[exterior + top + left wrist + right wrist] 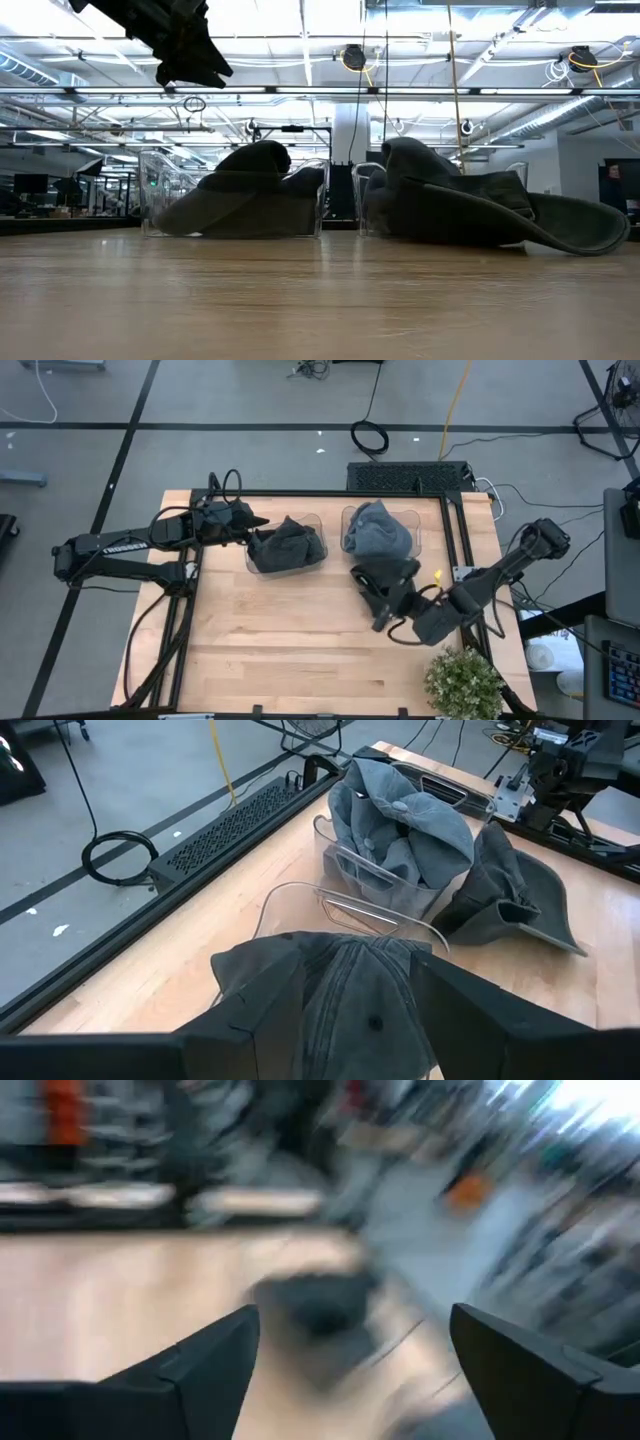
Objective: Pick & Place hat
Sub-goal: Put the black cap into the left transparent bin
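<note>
A dark grey hat (385,573) (500,205) (510,895) lies on the table beside the right clear bin, its curved brim partly off the wood. My right gripper (381,610) (350,1370) is open and hovers just near of it. The right wrist view is blurred and shows only a dark shape ahead. Another dark hat (285,545) (245,190) (350,980) fills the left clear bin. Blue-grey hats (380,530) (410,820) are piled in the right bin. My left gripper (258,520) (195,65) (365,1020) is open, well above the left bin's left side.
The two clear bins (312,520) (415,520) stand side by side near the table's far edge. A black frame rail (455,530) runs along the table's far and right sides. A potted plant (462,682) sits at the near right corner. Bare wood (290,640) lies near of the bins.
</note>
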### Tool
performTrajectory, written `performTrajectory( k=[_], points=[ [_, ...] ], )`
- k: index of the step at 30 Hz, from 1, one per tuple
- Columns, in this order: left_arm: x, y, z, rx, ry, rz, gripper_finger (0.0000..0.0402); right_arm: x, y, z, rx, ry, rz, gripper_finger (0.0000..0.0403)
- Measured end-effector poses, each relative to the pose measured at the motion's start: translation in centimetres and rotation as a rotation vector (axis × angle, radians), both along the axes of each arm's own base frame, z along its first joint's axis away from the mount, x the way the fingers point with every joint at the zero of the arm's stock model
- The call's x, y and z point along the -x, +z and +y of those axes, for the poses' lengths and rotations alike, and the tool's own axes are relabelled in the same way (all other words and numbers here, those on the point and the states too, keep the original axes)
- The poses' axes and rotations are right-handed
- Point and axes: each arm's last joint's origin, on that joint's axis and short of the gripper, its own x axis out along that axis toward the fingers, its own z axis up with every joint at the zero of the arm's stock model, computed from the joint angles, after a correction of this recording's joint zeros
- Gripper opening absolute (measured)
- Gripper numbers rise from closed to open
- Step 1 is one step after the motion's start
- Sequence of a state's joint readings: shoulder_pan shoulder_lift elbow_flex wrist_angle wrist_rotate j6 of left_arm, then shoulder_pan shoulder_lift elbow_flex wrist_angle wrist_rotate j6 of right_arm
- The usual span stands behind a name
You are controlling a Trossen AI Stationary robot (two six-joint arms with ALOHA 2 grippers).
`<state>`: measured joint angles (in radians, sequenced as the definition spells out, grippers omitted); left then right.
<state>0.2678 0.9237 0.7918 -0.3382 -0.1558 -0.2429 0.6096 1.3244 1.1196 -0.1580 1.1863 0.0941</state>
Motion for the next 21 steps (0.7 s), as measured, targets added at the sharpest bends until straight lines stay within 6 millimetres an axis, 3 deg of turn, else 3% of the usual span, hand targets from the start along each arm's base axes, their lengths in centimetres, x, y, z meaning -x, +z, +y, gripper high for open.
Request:
performTrajectory(
  k=[4,11,21],
  points=[
    [0.0,0.0,0.0,0.000,0.000,0.000,0.0196,1.4,-3.4,-0.6,-0.282,0.068,0.120,0.0308],
    [0.0,0.0,0.0,0.000,0.000,0.000,0.0196,0.9,-10.9,0.1,-0.384,0.099,0.334,0.0306],
    [0.0,0.0,0.0,0.000,0.000,0.000,0.0196,-2.3,-16.1,0.8,-0.425,-0.126,0.616,0.0306]
  ],
)
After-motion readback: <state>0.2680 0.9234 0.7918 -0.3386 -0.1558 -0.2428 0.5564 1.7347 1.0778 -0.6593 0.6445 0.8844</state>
